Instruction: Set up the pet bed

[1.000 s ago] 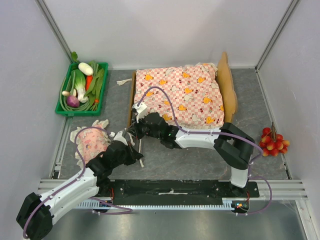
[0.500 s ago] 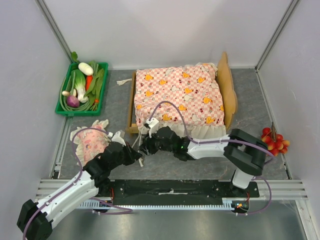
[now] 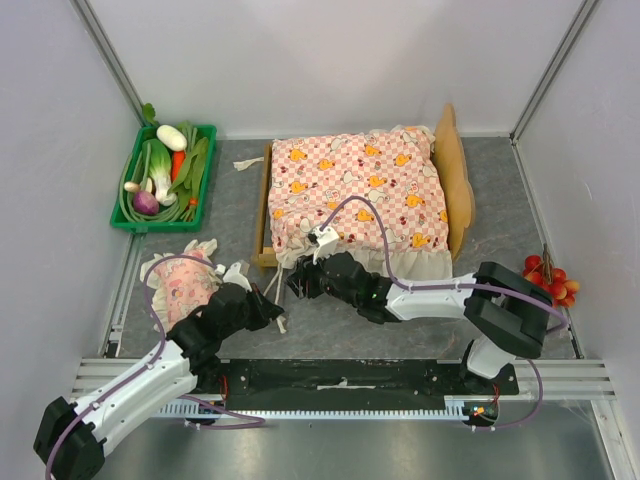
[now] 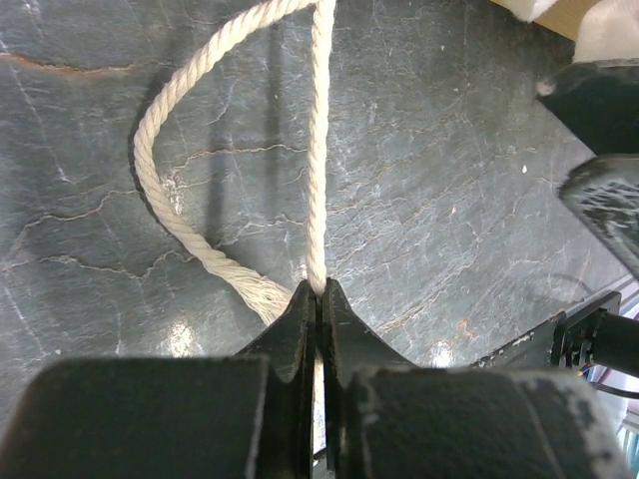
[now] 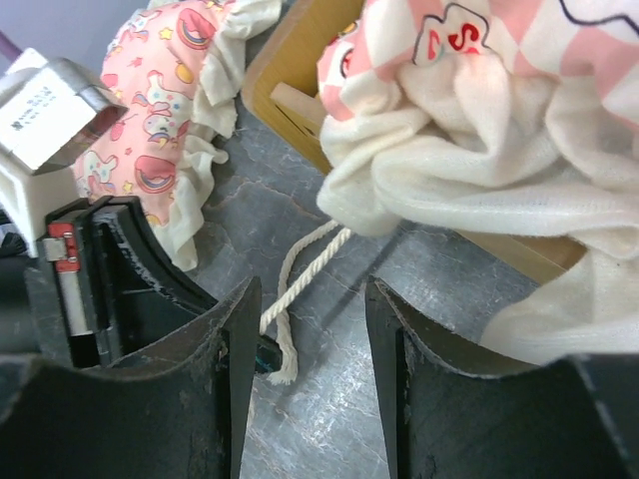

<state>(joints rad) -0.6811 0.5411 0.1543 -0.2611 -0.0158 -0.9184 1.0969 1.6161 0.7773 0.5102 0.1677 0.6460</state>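
Bright, even light from overhead, soft shadows. In my wrist views the near fingers (image 5: 232, 389) blur; the rope (image 4: 318, 150) throws a faint shadow leftward.

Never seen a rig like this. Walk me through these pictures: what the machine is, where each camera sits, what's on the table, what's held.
Two robot arms are bolted at the near edge of a table, each ending in a two-finger gripper. One picture looks down from above; the other two come from a camera on each wrist. On it lie a wooden pet bed with a checked mattress in it, a pink pillow, a green tray of vegetables and red fruit. The left gripper is shut on a white cord. The right gripper is open, holding nothing, near the bed's corner.
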